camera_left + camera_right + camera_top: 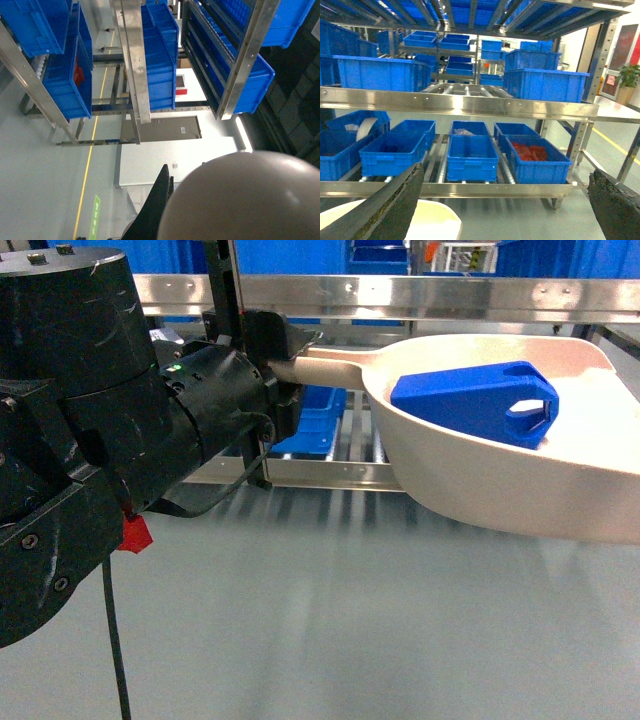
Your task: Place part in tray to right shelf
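Observation:
The cream tray point(520, 490) hangs in the air on the right of the head view, and the blue part point(470, 400) lies inside its bowl. My left gripper point(285, 365) is shut on the tray's handle point(335, 362). In the left wrist view the tray's rounded body point(245, 200) fills the lower right beside one black finger point(161, 202); the other finger is hidden. The right shelf's steel rail point(420, 295) runs behind the tray. My right gripper point(505, 210) is open and empty, facing the shelf point(465, 104), with a corner of the tray point(420, 220) below it.
Blue crates point(472, 157) sit on the shelf's lower roller level, one holding red pieces point(532, 152). The middle level shows bare rollers point(465, 90) between crates point(545, 85). A lower rail point(330, 475) crosses behind the handle. Grey floor point(330, 620) lies below.

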You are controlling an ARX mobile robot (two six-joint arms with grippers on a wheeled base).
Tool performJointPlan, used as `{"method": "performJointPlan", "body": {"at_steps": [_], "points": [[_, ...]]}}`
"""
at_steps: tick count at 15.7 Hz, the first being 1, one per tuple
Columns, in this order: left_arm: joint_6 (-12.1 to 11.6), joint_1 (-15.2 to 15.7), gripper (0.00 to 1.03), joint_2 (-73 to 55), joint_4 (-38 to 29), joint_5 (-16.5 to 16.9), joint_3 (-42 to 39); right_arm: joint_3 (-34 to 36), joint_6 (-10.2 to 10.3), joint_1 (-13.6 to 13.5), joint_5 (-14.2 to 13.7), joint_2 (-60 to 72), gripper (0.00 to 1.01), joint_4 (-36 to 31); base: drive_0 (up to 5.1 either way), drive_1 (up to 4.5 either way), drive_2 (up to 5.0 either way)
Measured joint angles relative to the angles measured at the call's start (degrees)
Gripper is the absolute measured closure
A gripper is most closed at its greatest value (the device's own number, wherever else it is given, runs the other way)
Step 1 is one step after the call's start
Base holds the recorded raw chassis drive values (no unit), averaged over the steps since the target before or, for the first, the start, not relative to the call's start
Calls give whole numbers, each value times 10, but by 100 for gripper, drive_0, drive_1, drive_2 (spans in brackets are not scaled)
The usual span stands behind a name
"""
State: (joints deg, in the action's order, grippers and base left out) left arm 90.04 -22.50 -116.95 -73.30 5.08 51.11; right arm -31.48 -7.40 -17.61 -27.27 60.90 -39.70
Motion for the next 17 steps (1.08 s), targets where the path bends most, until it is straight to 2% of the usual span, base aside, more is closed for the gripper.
{"method": "performJointPlan", "body": {"at_steps": [17], "points": [[0,0,90,0,0,0,0,0,0,0,-1,0,3,0,-18,-18,-18]]}}
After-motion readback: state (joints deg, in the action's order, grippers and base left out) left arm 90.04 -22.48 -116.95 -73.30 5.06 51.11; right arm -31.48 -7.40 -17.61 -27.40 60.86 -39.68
